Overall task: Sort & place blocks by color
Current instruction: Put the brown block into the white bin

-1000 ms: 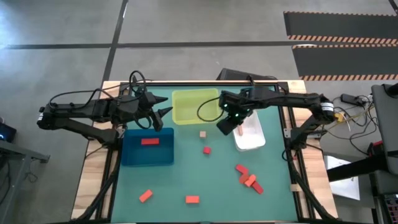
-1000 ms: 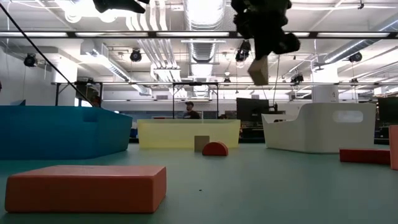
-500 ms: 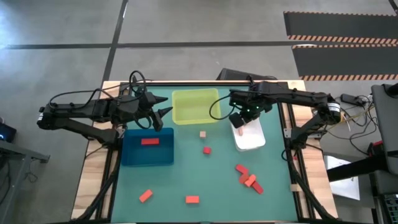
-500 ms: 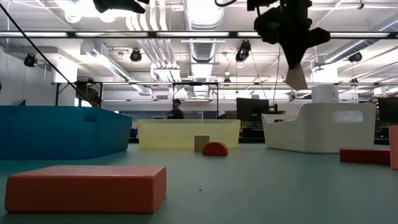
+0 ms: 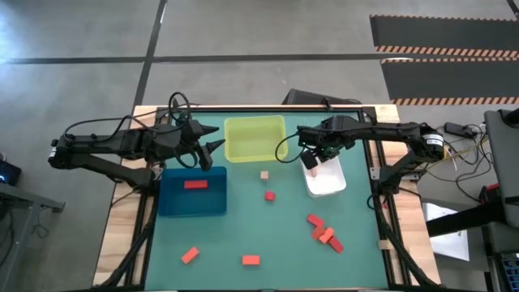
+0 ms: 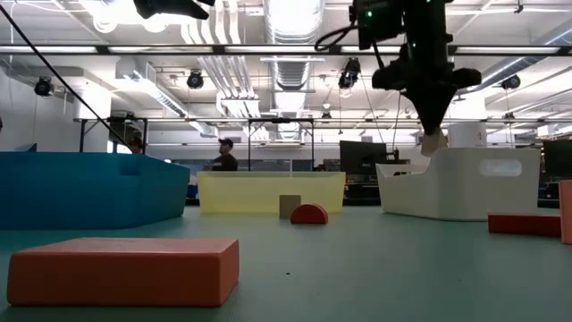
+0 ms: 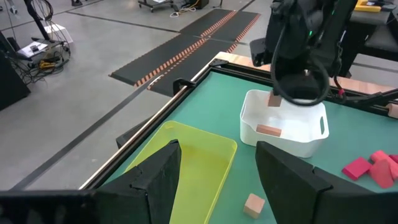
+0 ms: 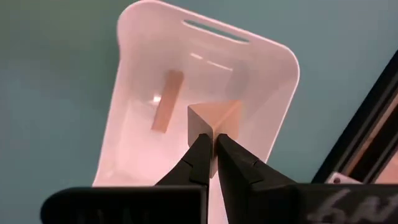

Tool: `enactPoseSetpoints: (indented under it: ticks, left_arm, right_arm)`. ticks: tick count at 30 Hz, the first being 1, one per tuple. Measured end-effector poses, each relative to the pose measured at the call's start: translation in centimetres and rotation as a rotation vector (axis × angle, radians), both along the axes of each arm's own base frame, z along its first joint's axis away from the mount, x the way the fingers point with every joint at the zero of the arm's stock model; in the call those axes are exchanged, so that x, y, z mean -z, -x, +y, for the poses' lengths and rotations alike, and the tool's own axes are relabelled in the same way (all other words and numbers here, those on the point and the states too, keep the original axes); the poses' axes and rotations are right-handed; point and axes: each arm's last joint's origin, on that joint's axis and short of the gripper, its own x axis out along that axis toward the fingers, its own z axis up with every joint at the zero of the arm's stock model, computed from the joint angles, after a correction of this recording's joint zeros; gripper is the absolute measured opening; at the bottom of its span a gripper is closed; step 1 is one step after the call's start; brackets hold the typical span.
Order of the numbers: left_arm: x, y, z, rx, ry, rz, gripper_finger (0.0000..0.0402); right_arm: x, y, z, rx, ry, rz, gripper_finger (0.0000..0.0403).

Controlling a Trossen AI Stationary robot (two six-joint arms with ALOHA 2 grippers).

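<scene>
1. Sorting looks partly done: the blue plastic tray holds one red wooden bar, the white plastic tray holds one pale tan-pink wooden bar, and the yellow-green plastic tray appears empty.

2. Left on the green table are a small tan cube and a small red half-round block, both lying toward the blue tray from the right end effector, plus a cluster of red-orange blocks and two more orange-red bars near the table's front edge, all well apart from it. In my judgement more than half of the work remains.

3. The right end effector hangs directly over the white tray, its fingers nearly together and clamped on a pale tan-pink wooden block. The block is above the tray's floor, not touching the bar below it; the low view puts it about level with the rim. Release into this tray seems the step in hand.

4. The left end effector waits over the far edge of the blue tray, its fingers spread apart and holding nothing, pointed toward the yellow-green tray.
</scene>
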Motion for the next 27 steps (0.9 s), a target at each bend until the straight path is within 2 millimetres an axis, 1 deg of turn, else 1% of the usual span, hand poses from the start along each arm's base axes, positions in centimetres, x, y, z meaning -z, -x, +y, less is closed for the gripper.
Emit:
enactPoseSetpoints:
  ticks: [7,16,27]
  left_arm:
    - [0.0,0.0,0.0,0.000,0.000,0.000,0.0193]
    - [0.0,0.0,0.0,0.000,0.000,0.000,0.0193]
    - [0.0,0.0,0.0,0.000,-0.003,0.002,0.0193]
  right_arm:
    - [2.3,0.2,0.0,0.045,0.032,0.003,0.0009]
    - [5.2,0.2,-0.1,0.117,0.046,-0.062,0.0009]
    - [7.1,1.1,-0.1,0.144,0.108,-0.016,0.0009]
